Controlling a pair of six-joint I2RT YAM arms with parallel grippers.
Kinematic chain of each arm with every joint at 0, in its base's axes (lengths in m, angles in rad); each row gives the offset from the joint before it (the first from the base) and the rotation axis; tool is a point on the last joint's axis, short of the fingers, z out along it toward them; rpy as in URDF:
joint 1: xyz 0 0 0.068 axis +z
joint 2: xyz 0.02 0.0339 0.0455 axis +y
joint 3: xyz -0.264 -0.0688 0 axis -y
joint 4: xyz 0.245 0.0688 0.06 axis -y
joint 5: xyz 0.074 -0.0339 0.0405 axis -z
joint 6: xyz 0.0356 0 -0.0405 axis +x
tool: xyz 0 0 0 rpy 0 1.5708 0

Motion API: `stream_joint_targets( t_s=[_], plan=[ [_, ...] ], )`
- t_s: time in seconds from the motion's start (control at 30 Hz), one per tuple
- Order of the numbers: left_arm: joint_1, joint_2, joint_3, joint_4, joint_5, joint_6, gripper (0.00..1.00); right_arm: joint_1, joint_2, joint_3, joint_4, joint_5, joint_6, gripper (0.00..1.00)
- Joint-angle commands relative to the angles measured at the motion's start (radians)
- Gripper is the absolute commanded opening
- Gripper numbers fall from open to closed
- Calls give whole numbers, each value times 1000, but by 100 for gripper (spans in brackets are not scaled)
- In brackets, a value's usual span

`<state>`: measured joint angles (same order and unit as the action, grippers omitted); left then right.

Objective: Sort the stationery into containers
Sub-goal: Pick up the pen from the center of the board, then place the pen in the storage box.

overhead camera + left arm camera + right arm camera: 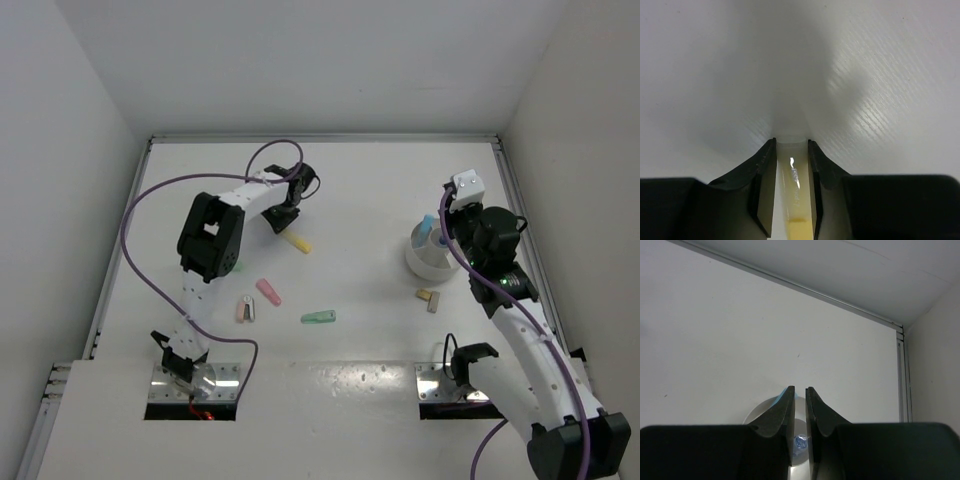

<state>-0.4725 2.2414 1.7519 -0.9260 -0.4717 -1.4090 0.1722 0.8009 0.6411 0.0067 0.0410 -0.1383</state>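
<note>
Top external: at least five sticks (one tub)

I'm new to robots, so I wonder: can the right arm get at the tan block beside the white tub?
Probably yes: the tan block lies uncovered on the table, just on the near side of the white tub over which the right gripper hangs.

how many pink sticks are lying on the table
2: a pink stick left of centre, and a paler pink stick just nearer and left of it. The left arm may hide others.
</note>
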Motion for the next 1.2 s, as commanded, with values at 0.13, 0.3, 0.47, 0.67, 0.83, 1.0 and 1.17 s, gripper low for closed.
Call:
stream_joint_targets(
  t_s=[0.13,0.3,0.47,0.67,0.83,1.0,1.17],
  plan=[
    [-17,8,-22,79,70,174,0,-3,-3,8,35,-13,12,14],
    [-77,-117,-22,228,70,465,0,-3,17,8,35,-4,12,0],
    [-163,-346,-191,574,189,735,0,-3,35,-1,35,-4,3,0],
    [-204,-437,-265,938,393,831,0,-3,69,-1,53,17,-17,0],
    [-204,-389,-330,1324,677,774,0,-3,69,-11,62,17,-17,0],
    [-213,-212,-243,1622,819,630,0,-3,69,-20,62,-27,-35,0],
    [-232,-63,-126,1768,886,542,0,-3,69,-20,52,-38,-35,0]
  ],
)
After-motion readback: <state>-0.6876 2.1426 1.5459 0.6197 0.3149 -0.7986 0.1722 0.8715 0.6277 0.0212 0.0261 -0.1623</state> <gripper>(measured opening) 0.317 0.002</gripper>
